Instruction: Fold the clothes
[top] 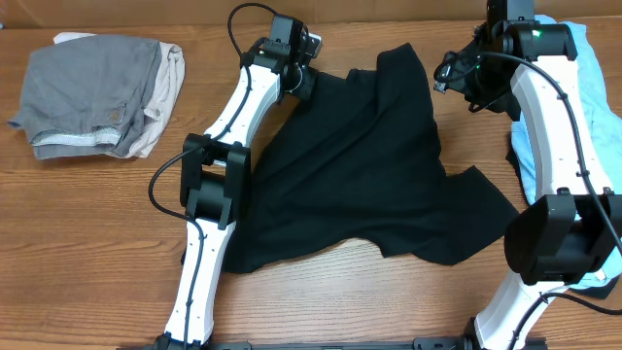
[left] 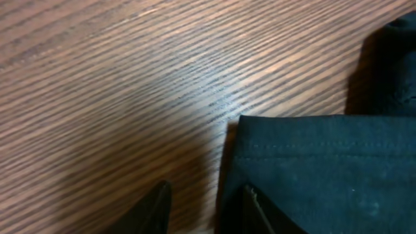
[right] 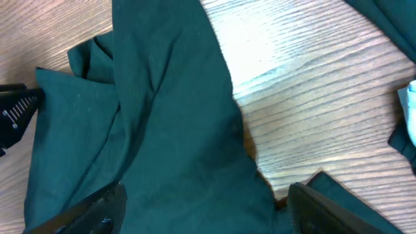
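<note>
One black T-shirt lies rumpled across the middle of the table. We see the left gripper at its far hem corner, fingers partly apart (whether they pinch the cloth we cannot tell). The right gripper hangs over the shirt's far right part, jaws wide, released. Far left sit the grey and beige pieces; a light-blue tee lies beneath the right arm.

Overhead looks straight down; both wrist views sit close above the shared black T-shirt.
</note>
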`<state>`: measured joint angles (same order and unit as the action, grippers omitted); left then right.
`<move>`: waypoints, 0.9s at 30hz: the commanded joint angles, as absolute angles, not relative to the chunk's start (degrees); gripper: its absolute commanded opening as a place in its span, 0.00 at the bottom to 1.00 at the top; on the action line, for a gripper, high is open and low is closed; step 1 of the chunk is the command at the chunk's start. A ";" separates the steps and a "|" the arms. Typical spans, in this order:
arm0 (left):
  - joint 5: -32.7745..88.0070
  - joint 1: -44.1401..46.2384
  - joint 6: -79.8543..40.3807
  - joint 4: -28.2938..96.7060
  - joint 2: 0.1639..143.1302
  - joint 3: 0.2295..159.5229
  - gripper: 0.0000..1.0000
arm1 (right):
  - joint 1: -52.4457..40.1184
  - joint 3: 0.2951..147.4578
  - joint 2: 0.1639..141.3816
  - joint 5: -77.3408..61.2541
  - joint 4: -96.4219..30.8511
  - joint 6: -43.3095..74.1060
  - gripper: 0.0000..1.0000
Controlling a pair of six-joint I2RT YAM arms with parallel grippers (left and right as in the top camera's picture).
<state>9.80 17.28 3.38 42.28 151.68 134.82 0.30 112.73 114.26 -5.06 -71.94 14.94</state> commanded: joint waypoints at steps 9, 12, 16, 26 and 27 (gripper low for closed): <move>17.63 18.46 3.03 42.48 152.68 134.28 0.54 | 0.12 113.58 111.98 -4.54 -71.64 14.59 0.82; 17.61 18.46 3.03 42.41 153.62 134.19 0.48 | 0.12 113.58 111.98 -4.54 -71.66 14.59 0.82; 17.54 18.46 3.01 42.26 155.48 134.19 0.40 | 0.12 113.58 111.98 -4.54 -71.66 14.59 0.82; 7.94 17.06 -1.39 41.19 156.20 134.91 0.04 | 0.12 113.58 111.98 -4.51 -71.64 14.59 0.82; 6.02 16.58 -1.93 41.39 156.20 135.11 0.04 | 0.12 113.58 111.98 -4.54 -71.64 14.59 0.82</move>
<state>13.67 17.74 1.06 40.66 152.92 134.82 0.30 112.73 114.26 -5.06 -71.96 14.94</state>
